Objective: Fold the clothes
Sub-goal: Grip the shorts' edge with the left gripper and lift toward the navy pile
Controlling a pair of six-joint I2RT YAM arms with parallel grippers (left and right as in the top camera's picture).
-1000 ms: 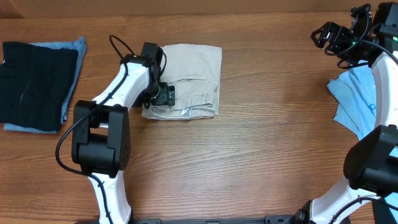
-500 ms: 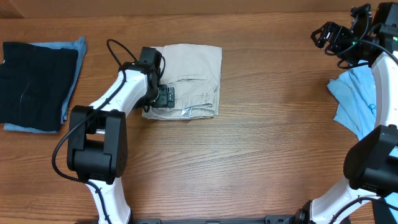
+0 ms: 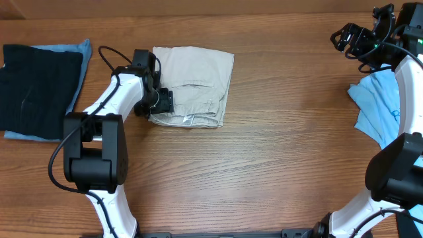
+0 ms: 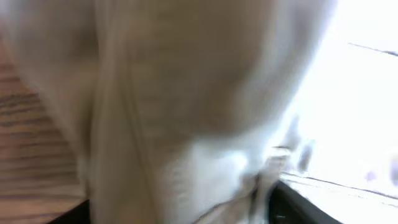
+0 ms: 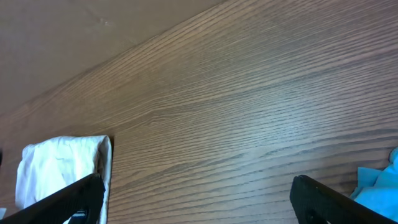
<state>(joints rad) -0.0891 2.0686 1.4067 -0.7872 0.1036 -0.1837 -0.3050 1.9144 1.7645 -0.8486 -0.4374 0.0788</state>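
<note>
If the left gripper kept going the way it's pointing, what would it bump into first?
The beige shorts. The left gripper points straight into their side edge. The left wrist view is filled with blurry beige cloth, so it looks to be touching them, though I can't be sure.

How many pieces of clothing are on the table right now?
4: khaki shorts top centre, a black folded garment at far left on a blue piece, and a light blue T-shirt at the right edge. More could hide underneath.
</note>
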